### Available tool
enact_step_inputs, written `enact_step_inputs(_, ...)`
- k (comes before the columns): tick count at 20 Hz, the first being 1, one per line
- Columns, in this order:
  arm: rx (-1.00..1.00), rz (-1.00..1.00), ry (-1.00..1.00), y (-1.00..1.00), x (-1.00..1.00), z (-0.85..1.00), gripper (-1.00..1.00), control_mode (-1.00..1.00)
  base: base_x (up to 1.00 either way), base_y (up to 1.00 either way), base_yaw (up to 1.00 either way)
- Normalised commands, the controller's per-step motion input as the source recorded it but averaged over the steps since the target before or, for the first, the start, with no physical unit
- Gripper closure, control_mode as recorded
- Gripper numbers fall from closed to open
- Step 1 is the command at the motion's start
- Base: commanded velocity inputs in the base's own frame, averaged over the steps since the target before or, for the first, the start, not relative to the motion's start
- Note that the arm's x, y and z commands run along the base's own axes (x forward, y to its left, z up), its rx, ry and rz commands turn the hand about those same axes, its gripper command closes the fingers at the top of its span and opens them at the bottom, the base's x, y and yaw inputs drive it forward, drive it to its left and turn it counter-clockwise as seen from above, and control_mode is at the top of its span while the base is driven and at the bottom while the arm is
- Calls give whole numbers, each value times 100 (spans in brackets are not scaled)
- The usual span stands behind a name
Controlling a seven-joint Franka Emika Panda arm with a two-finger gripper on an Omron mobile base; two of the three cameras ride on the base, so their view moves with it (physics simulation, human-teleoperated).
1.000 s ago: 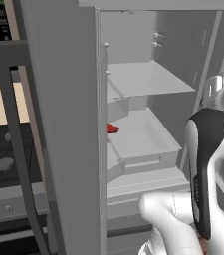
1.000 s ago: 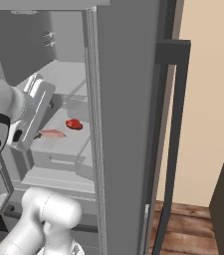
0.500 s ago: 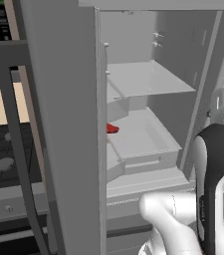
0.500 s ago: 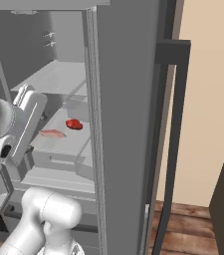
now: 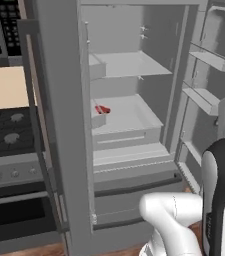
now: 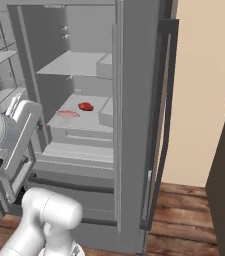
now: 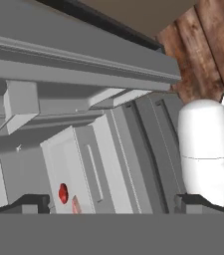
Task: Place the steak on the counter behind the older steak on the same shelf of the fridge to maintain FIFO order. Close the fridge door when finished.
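Red and pale pink are your cues: two steaks lie on the shelf (image 6: 79,131) of the open fridge (image 5: 134,75), the bright red steak (image 6: 86,106) deeper in, the paler older steak (image 6: 68,114) nearer the front lip. In the hand view both sit at the lower left, the red one (image 7: 62,193) just left of the pale one (image 7: 76,205). Your gripper (image 7: 112,201) is spread wide with nothing in it, well apart from the shelf, which lies up and left of it. Count two steaks, one gripper, one arm. I judge the placing done, so the doors are next.
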Motion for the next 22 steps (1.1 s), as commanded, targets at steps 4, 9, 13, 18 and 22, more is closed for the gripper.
enact_step_inputs(4,0,0,0,0,0,0,-100,100,-14,21,0)
enact_step_inputs(9,0,0,0,0,0,0,-100,100,-1,18,8)
enact_step_inputs(13,0,0,0,0,0,0,-100,100,-34,2,11)
enact_step_inputs(18,0,0,0,0,0,0,-100,100,-30,0,4)
enact_step_inputs(22,0,0,0,0,0,0,-100,100,-9,0,0)
